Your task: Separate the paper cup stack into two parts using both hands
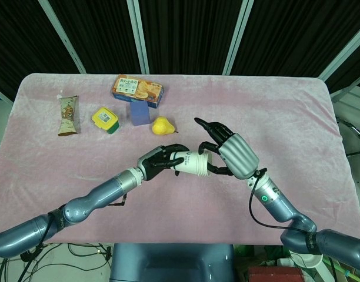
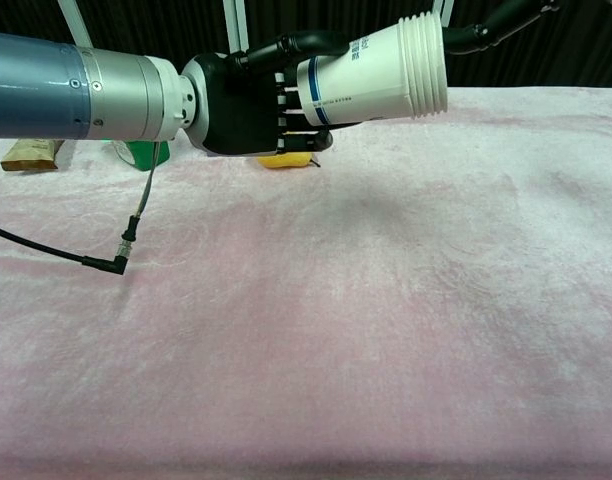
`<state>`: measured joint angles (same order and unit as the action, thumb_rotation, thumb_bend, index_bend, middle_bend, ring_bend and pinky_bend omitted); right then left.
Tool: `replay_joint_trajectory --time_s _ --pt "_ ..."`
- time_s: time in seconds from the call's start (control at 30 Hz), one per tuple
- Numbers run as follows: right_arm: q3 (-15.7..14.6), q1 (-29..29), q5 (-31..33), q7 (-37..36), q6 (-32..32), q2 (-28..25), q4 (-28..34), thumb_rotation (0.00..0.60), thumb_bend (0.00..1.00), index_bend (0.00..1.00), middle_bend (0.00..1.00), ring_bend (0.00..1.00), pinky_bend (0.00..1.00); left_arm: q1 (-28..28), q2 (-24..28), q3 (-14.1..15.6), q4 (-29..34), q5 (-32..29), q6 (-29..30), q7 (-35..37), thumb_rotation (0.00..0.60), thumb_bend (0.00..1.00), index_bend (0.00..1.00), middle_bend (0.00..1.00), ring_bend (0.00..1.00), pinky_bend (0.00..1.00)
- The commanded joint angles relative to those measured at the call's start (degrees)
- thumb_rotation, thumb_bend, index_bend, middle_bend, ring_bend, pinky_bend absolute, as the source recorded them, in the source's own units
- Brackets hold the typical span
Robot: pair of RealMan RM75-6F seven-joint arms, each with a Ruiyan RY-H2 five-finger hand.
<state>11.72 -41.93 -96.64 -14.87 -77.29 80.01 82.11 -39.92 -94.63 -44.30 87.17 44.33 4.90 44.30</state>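
Holding: left hand (image 1: pixel 158 163) grips the paper cup stack (image 1: pixel 192 163) around its base end, fingers wrapped over the wall; stack lies on its side, up off the table, rims pointing right
Stack location: mid-table in the head view, above the pink cloth (image 1: pixel 268 111), between the two hands; chest view shows several nested rims at the open end (image 2: pixel 426 62), blue band and print on the wall
Right hand: right hand (image 1: pixel 233 154) sits at the rim end of the stack, fingers spread and curled toward the rims; lower fingers (image 1: pixel 218 171) reach under the rim, upper ones arch over it
Right contact: fingertips look right at the rim, but cannot tell whether they actually clamp it or just touch; chest view only catches a dark fingertip (image 2: pixel 486 25) just past the rims
Stack state: still one piece, no visible gap between cups
Left arm: comes in from near left, forearm angled up toward centre; a black cable (image 2: pixel 46 240) hangs off it onto the cloth
Far side clutter: pear (image 1: pixel 162 126) just beyond the stack; purple block (image 1: pixel 139 114) left of it; yellow-lidded green tub (image 1: pixel 106 119) further left; snack bar wrapper (image 1: pixel 67 115) far left; orange biscuit box (image 1: pixel 137 90) at the far edge
Clutter spacing: all items well apart from both hands
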Motion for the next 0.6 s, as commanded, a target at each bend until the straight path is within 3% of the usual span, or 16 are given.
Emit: replay_joint_trajectory --time_s 0.03,0.6 --pt "-0.1 -0.1 -0.1 0.2 0.0 0.2 -0.1 0.600 0.21 0.56 0.00 0.15 0.18 0.0 -0.1 0.1 0.0 -0.1 -0.1 -0.1 0.600 0.42 0.51 0.46 0.34 0.62" --pt "-1.0 -0.4 -0.5 0.6 -0.1 0.6 -0.5 0.600 0.28 0.64 0.00 0.15 0.18 -0.6 -0.7 0.8 -0.3 -1.1 0.1 -0.6 0.600 0.42 0.51 0.45 0.34 0.62"
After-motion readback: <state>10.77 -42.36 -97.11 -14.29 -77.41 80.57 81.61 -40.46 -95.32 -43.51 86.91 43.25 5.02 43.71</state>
